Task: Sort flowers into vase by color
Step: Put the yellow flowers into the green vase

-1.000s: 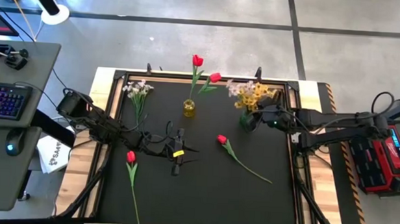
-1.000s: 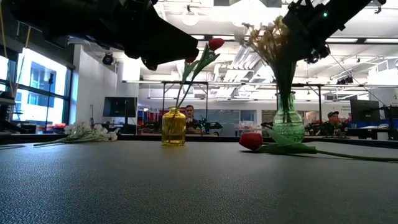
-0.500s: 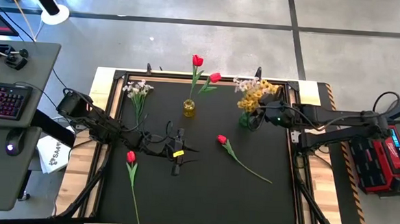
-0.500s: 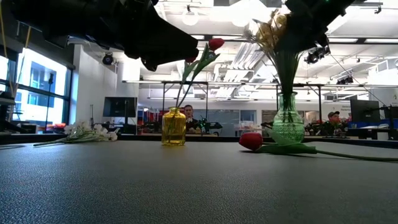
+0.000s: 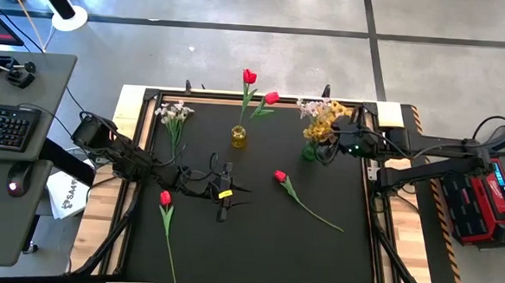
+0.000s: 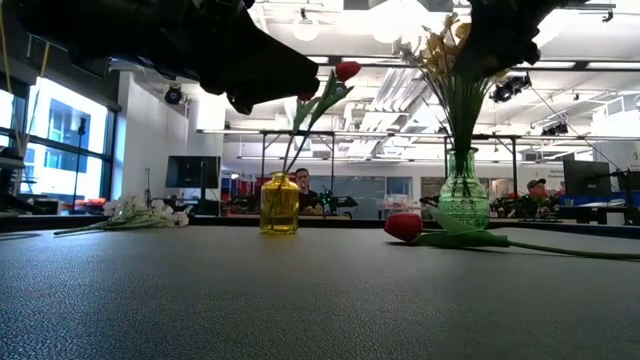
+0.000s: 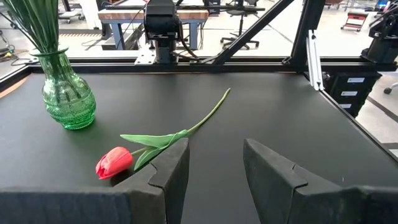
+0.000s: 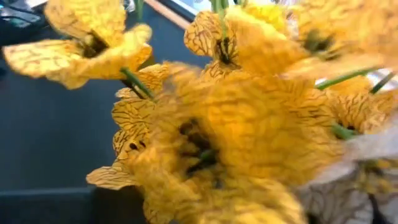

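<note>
A green vase point(image 5: 309, 150) at the far right holds yellow blossom sprays point(image 5: 323, 119) and a pale one. My right gripper point(image 5: 334, 146) is beside it, on its right; the blossoms point(image 8: 211, 124) fill its wrist view. A yellow vase point(image 5: 238, 137) holds two red tulips point(image 5: 270, 98). One red tulip point(image 5: 279, 176) lies flat mid-table, and another point(image 5: 165, 198) lies near the left. A white spray point(image 5: 174, 116) lies at the far left. My left gripper point(image 7: 214, 149) is open mid-table, pointing at the middle tulip point(image 7: 115, 163).
The black mat is bounded by a raised frame point(image 5: 379, 209). Bare mat lies toward the near edge, right of centre. The left arm's dark bulk point(image 6: 180, 45) hangs over the left half in the low view. People and desks show in the room behind.
My right gripper has drawn back a little toward the table's right edge, away from the green vase. The yellow sprays have swung from leaning left to standing more upright in the vase.
</note>
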Controlling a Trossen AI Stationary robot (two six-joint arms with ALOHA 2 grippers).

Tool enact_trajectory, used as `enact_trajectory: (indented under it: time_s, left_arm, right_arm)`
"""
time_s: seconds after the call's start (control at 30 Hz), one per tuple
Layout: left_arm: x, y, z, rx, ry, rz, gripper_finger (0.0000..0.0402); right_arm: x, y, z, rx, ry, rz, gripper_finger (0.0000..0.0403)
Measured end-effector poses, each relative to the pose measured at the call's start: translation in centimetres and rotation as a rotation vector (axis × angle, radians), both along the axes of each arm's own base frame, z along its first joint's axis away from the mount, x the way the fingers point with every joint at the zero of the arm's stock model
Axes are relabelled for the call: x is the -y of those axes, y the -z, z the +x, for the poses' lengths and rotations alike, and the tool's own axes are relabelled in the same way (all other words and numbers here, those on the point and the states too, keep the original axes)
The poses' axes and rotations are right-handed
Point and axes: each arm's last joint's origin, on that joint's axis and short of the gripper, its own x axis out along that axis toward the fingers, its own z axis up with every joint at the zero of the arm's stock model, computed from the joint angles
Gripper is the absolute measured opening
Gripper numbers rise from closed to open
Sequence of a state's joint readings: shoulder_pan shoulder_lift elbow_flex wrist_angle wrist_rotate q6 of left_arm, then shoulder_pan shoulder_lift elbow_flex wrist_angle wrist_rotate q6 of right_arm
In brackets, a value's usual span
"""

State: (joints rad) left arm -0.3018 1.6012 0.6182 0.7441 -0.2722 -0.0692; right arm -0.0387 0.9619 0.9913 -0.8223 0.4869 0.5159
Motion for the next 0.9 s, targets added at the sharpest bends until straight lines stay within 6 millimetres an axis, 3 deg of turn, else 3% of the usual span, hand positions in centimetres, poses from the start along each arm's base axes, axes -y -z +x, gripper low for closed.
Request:
enact_trajectory:
  time_s: [0.23, 0.73, 0.9]
  left_arm:
    - [0.0, 0.0, 0.0, 0.000, 0.000, 0.000, 0.0139]
    - [0.0, 0.0, 0.0, 0.001, 0.000, 0.001, 0.0139]
    - [0.0, 0.0, 0.0, 0.001, 0.000, 0.001, 0.0139]
  right_arm:
    - [-0.3, -0.5, -0.1, 0.008, -0.075, 0.090, 0.0211]
    - [-0.3, -1.5, -0.7, -0.042, -0.103, 0.081, 0.0211]
    - [-0.1, -1.6, -0.9, -0.024, -0.139, 0.145, 0.0235]
